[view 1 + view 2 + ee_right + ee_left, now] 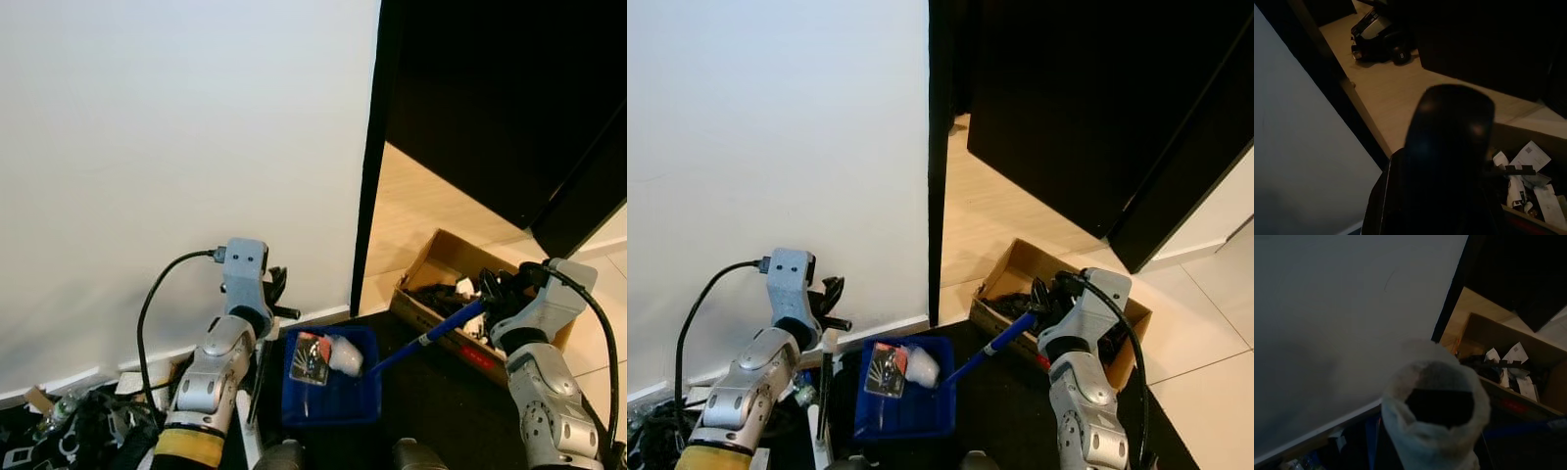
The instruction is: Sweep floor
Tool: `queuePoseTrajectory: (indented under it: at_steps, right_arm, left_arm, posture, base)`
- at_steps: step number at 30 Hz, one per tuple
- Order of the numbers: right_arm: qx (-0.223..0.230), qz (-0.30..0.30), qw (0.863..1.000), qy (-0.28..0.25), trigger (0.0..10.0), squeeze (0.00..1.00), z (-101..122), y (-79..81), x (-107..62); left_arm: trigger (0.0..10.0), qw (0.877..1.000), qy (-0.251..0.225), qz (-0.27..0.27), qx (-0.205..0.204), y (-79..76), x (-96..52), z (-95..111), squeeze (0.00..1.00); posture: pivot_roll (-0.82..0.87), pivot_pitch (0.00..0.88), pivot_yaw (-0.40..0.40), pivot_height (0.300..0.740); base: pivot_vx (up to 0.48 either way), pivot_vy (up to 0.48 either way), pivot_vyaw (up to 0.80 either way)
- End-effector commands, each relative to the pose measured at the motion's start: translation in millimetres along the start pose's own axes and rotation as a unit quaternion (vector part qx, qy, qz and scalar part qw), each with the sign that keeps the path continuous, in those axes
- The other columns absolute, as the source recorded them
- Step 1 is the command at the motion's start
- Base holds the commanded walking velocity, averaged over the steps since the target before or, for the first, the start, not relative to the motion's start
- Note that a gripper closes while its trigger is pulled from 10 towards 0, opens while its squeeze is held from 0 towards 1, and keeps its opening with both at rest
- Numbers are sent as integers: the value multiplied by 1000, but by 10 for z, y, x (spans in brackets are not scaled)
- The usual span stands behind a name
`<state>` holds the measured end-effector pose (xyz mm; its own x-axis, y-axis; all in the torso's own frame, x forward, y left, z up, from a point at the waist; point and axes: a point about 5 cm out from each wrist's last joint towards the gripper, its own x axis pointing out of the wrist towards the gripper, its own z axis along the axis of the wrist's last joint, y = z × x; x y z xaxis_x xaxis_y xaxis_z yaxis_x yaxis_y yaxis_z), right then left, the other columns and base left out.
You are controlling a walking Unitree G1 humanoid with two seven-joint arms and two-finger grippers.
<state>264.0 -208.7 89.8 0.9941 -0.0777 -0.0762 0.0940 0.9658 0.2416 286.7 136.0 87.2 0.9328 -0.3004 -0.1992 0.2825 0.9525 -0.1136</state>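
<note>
1. Nearest the camera sits a blue plastic dustpan [331, 387], a square tray with raised walls, on a dark floor mat [441, 401]. It holds a glossy printed packet [312, 356] (its writing is too small to read) and a crumpled white wad [345, 353].
2. A blue broom handle [431, 335], a thin smooth rod, slants from the dustpan's right rim up to the right gripper [500, 292]. The black fingers close around its upper end.
3. The left gripper [275, 291] is raised beside the white wall [176, 147], close to a pale upright handle [257, 377] whose hollow white end shows in the left wrist view [1435, 416]. Whether the fingers are clamped on it cannot be told.
4. At the lower left lies a tangle of black cables [98, 421] with a clear plastic bottle [57, 411] among them.
5. Right of the mat stands an open cardboard box [441, 257], brown and angular, with black items and white paper slips [1533, 156] inside; a red label [477, 354] marks its side, unreadable.
6. Farther off, a black door frame [370, 157] edges pale wood-look flooring [421, 206], and a dark wheeled machine [1378, 36] sits on it.
</note>
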Motion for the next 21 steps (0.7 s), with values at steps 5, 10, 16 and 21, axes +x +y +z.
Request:
queuePoseTrajectory:
  at_steps: [5,10,16,21]
  right_arm:
    - [9,2,1000,-5,10000,0,42,12,-3]
    - [9,3,1000,-3,10000,0,45,18,-3]
    - [9,4,1000,-2,10000,0,47,22,6]
    - [8,5,1000,1,10000,0,40,29,12]
  left_arm:
    - [10000,1000,-6,6,5,-9,14,-5,0]
    - [10000,1000,-7,9,4,-7,16,-12,0]
    - [10000,1000,-8,11,2,-4,24,-16,0]
    - [10000,1000,-8,11,2,-5,32,-18,0]
  posture:
    - [44,101,28,740]
    - [43,102,26,740]
    - [43,102,25,740]
    - [45,101,26,740]
  base:
    - [0,-174,0]
    - [0,-461,0]
    - [0,-461,0]
    - [0,-461,0]
